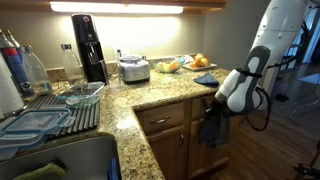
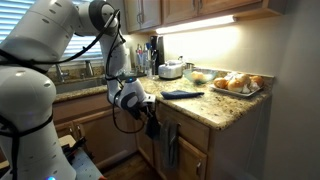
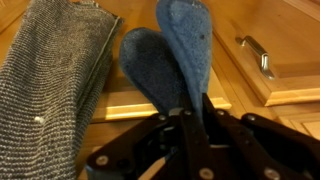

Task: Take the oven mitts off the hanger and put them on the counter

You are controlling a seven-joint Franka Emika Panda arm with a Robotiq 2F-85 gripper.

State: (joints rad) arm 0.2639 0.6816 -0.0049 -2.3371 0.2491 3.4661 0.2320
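— Claw [image 3: 197, 112], black metal: spread or clamped?
— Clamped tight, pinching soft dusty-blue padded fabric oven mitts [image 3: 185, 45], hanging against medium-brown wooden cabinet doors [image 3: 285, 40].
— Beside them?
— Grey knitted towel [image 3: 55, 85], just alongside. Farther up, speckled tan-and-brown granite counter [image 1: 150, 95], carrying a flat blue cloth [image 1: 205, 79].

Brown wooden cabinets [image 1: 165, 140] below, upper cabinets [image 2: 175, 10] above. Light strip [image 1: 120, 8] glows under them. Beige wall [image 1: 45, 28] behind. Dark wood floor [image 1: 290, 140] at side. Metal handle [image 3: 258, 55] on cabinet door.
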